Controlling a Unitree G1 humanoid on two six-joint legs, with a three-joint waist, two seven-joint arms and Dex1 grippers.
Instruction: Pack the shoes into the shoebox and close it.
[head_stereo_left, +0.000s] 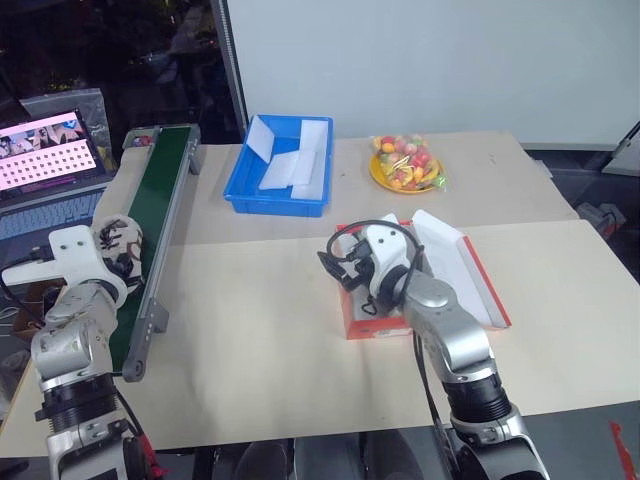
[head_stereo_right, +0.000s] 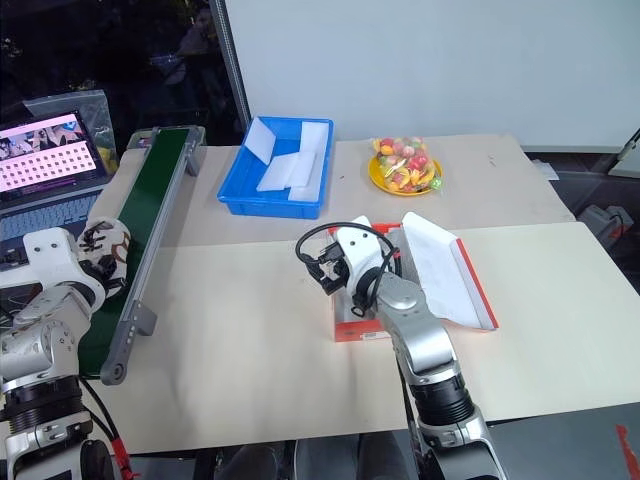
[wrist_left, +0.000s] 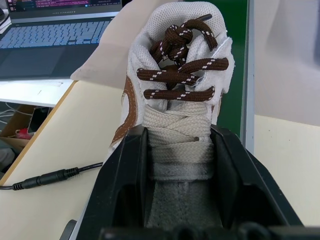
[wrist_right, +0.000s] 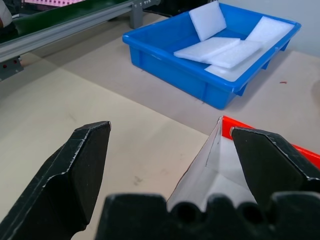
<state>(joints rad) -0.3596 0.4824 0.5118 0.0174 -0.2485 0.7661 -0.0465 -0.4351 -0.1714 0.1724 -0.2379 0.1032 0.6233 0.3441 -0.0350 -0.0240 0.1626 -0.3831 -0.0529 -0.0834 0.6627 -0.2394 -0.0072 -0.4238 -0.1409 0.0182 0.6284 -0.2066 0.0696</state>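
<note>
A light grey-white shoe (wrist_left: 175, 75) with dark brown laces lies on the near end of the green conveyor belt (head_stereo_left: 160, 200), at the far left of the table. My left gripper (wrist_left: 179, 165) is shut on the shoe (head_stereo_left: 122, 243), one black finger pressed against each side. The red-orange shoebox (head_stereo_left: 375, 326) stands open in the middle of the table, its white-lined lid (head_stereo_left: 462, 268) folded out to the right. My right gripper (wrist_right: 170, 128) hangs open over the box's left corner, where a white flap (wrist_right: 207, 170) and the red edge (wrist_right: 300, 150) show.
A blue tray (head_stereo_left: 285, 165) with white foam pieces stands behind the box. A yellow plate of fruit (head_stereo_left: 405, 165) sits at the back right. A laptop (head_stereo_left: 50, 150) is left of the belt. The tan tabletop (head_stereo_left: 250, 330) lies between both arms.
</note>
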